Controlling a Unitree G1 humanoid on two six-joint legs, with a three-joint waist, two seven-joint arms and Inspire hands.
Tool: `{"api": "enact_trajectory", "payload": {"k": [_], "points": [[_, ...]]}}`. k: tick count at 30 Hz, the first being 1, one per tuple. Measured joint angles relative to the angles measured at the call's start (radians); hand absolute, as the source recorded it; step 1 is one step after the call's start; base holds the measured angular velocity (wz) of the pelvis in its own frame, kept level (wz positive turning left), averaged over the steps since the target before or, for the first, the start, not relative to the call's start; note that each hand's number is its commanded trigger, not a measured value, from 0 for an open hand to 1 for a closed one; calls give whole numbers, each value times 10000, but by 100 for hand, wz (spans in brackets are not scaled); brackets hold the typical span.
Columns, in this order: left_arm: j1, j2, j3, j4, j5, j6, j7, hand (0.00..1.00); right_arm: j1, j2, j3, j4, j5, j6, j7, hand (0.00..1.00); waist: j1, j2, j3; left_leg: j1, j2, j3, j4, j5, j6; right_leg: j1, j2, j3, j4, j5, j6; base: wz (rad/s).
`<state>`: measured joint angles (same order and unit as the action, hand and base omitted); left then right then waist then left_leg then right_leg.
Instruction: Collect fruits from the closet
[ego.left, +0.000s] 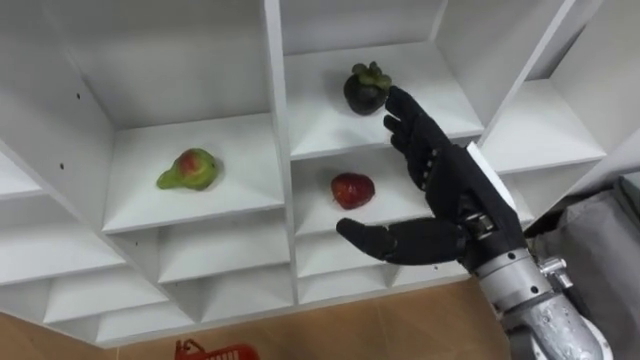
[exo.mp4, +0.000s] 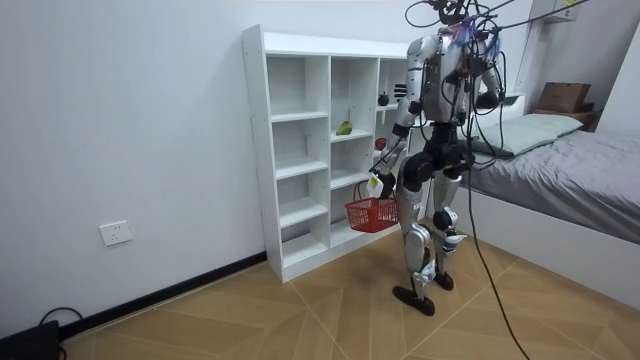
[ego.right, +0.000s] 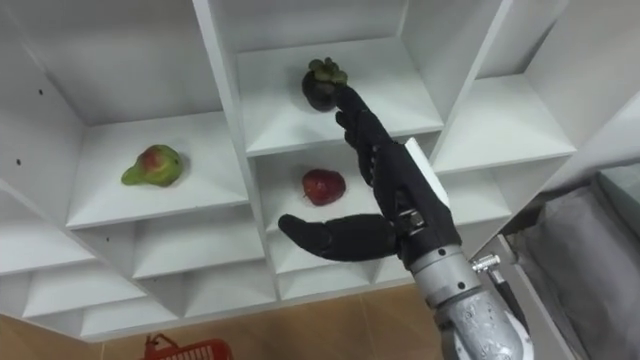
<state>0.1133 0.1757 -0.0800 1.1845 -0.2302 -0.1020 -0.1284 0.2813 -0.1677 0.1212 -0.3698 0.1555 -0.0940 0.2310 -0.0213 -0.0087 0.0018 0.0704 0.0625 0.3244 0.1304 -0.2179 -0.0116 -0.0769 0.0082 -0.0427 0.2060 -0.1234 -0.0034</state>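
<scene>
**Open hand at the dark fruit**

The dark fruit (ego.left: 366, 88) sits on the closet's (ego.left: 180, 205) upper middle shelf. A red fruit (ego.left: 352, 190) lies one shelf below, and a pear (ego.left: 190, 169) in the left compartment. Your right hand (ego.left: 445, 185) holds its fingers (ego.left: 405, 115) straight, tips just beside the dark fruit. Your left hand (exo.mp4: 378, 178) grips the red basket (exo.mp4: 372, 213).

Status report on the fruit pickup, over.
Right robot hand open, at dark round mangosteen on white shelf. Left robot hand holds red plastic basket. Nothing blocking.
</scene>
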Motion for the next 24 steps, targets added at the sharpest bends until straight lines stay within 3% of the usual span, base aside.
{"api": "enact_trajectory", "payload": {"k": [9,17,24], "points": [[75,6,7,124,4,-138,-107,100,-579,17,-360,-435,335,0,-329,0,6,-53,-16,69,2,-22,-9,-1,0,92,2,-24,-4,4,-3,0],[149,-73,97,47,61,-140,-103,100,-843,30,-629,-1125,580,-6,-527,0,32,79,-3,119,7,-265,-10,-1,0,230,-6,-176,-41,4,0,7],[261,-74,287,46,61,-148,21,100,-861,30,-656,-1146,580,-10,-857,0,31,67,-14,114,9,-326,22,-1,0,281,-23,-249,-37,4,-1,2]]}}
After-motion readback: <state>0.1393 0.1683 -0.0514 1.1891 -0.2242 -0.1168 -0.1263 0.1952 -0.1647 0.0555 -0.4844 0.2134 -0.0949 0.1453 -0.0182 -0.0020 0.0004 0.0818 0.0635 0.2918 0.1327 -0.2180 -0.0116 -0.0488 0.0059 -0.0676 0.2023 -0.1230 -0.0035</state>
